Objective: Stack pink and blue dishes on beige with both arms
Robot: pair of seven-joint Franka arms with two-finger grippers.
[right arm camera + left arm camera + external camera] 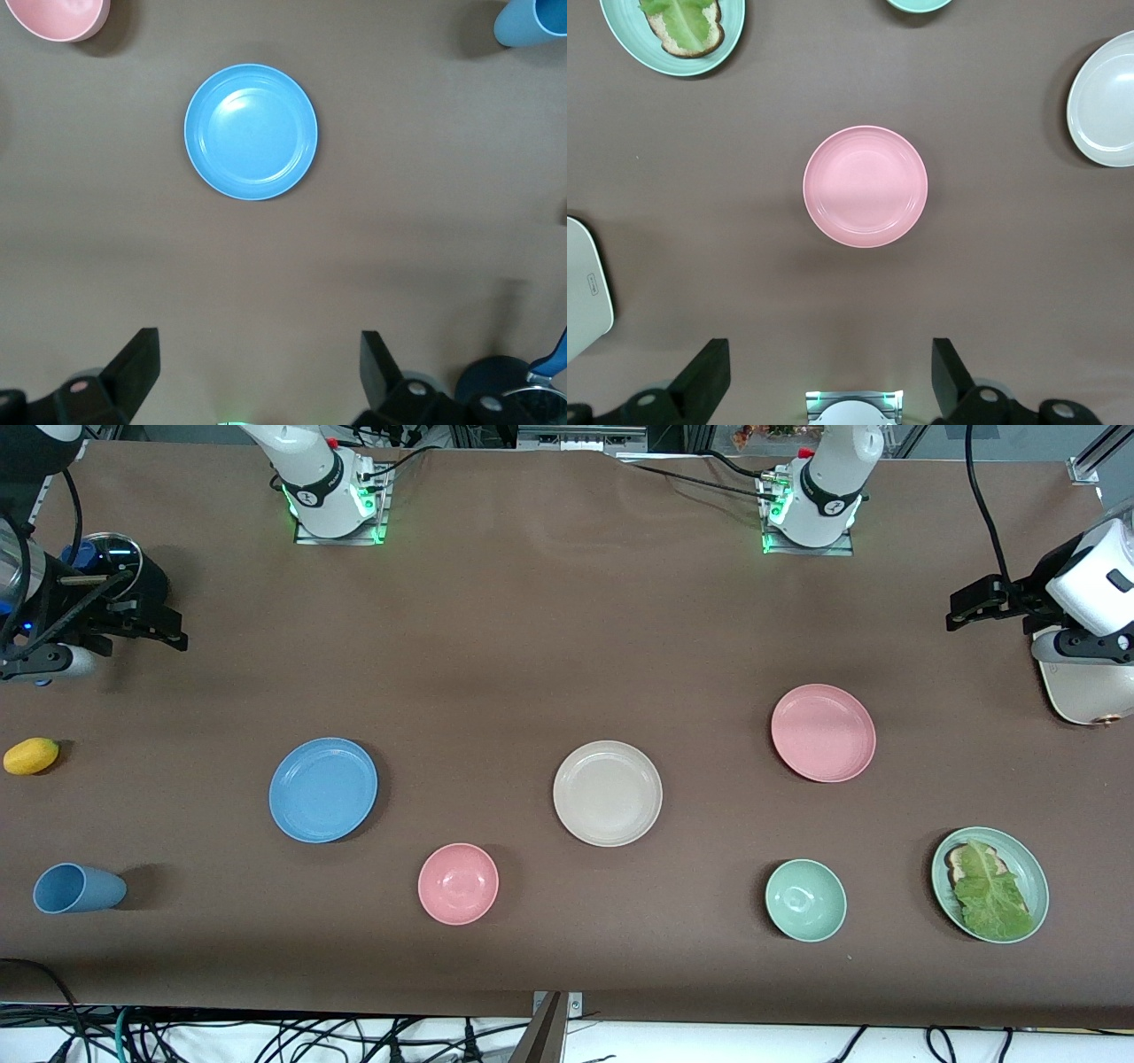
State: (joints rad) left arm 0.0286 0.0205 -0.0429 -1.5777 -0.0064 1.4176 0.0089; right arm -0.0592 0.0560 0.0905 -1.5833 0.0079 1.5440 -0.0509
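Nearest the front edge of the table sit a blue cup, a pink bowl, a green bowl and a green plate with toast and lettuce. Farther from it the blue plate, beige plate and pink plate lie well apart, beige between the others. The left gripper hangs empty with fingers spread at its end of the table. The right gripper does likewise, fingers spread.
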